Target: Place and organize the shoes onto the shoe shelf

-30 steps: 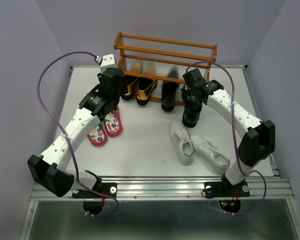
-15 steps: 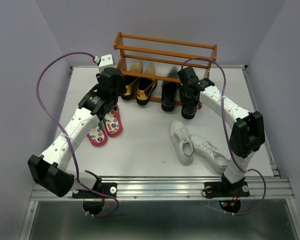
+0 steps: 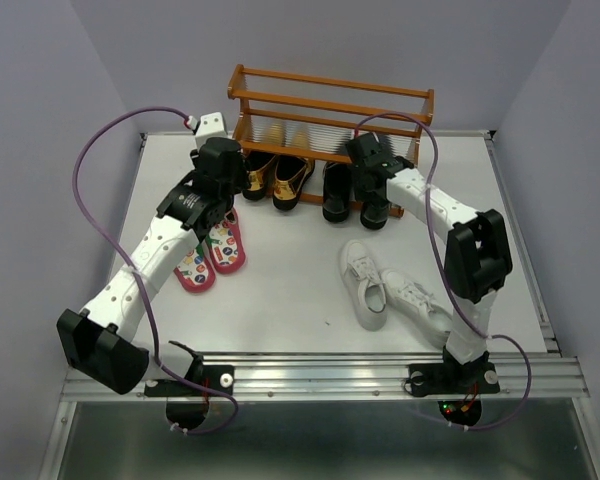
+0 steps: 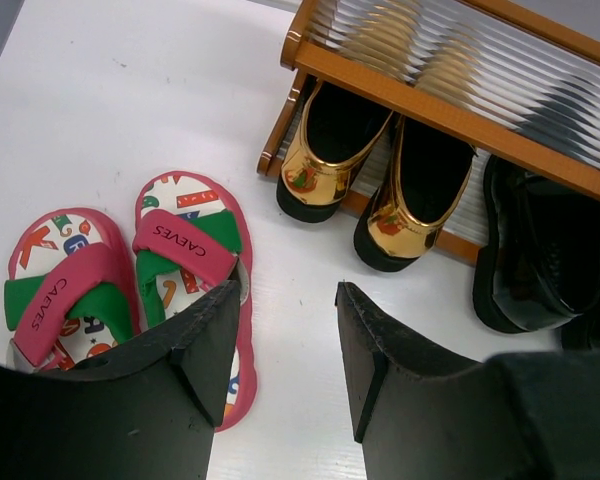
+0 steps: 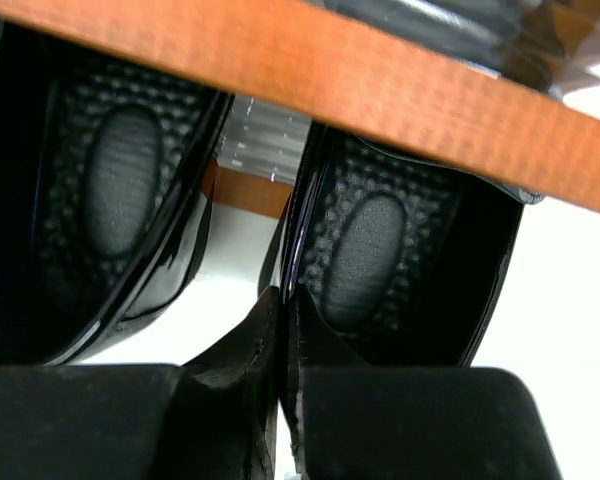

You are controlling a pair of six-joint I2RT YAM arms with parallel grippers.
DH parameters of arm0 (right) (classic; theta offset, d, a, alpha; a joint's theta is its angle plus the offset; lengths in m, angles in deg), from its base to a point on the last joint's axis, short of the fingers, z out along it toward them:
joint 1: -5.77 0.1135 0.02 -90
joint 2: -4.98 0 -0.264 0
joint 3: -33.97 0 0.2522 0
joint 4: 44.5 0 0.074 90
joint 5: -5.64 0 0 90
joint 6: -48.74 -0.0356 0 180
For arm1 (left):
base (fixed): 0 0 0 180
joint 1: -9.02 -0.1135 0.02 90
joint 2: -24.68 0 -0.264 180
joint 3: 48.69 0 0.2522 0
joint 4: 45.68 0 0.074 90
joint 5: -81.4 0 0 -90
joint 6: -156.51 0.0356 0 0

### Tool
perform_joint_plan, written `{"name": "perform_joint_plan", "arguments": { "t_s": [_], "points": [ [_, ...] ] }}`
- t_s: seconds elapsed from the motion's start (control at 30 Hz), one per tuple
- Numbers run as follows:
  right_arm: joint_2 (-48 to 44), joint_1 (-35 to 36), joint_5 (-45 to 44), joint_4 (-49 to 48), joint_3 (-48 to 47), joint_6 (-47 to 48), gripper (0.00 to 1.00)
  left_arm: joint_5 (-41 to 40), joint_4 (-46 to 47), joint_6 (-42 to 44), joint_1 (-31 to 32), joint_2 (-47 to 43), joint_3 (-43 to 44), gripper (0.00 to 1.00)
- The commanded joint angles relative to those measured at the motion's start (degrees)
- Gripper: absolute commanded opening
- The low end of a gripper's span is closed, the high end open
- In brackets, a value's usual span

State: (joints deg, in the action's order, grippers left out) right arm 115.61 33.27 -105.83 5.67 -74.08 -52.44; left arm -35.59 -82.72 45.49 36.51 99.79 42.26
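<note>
— Boots (image 3: 337,190), where are they standing?
— They are standing side by side at the shelf (image 3: 330,100), on the far edge of the table (image 3: 280,290). The right gripper (image 5: 283,330) is pinching the rim of the right boot (image 5: 400,250), its fingers almost touching.
— And the left gripper (image 4: 288,295)?
— It is hanging half open, holding nothing, over the flip-flops (image 4: 180,240) lying near the left edge. The loafers (image 4: 325,160) are poking out of the shelf's bottom tier, at its left end. The sneakers (image 3: 365,285) are lying toward the near right corner.
</note>
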Motion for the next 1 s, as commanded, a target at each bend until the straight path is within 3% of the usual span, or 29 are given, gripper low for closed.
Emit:
{"name": "perform_joint_plan", "arguments": {
  "t_s": [0.0,0.47,0.67,0.97],
  "points": [
    [-0.33,0.53,-5.15,-7.75,-5.56,2.83,0.01,-0.09,1.84,0.98,-0.59,-2.95,-1.34,0.54],
    [4.51,0.53,-6.39,-8.72,-9.08,4.24,0.02,-0.7,0.88,1.24,-0.77,-4.45,-1.6,0.54],
    [3.63,0.53,-4.89,-8.72,-6.97,2.39,0.48,-0.7,0.88,1.24,-0.77,-4.62,-1.69,0.54],
    [-1.29,1.06,-2.0,-3.89,-5.39,-1.47,0.58,-0.97,0.52,1.68,-0.77,-3.83,-1.34,0.54]
  ]
}}
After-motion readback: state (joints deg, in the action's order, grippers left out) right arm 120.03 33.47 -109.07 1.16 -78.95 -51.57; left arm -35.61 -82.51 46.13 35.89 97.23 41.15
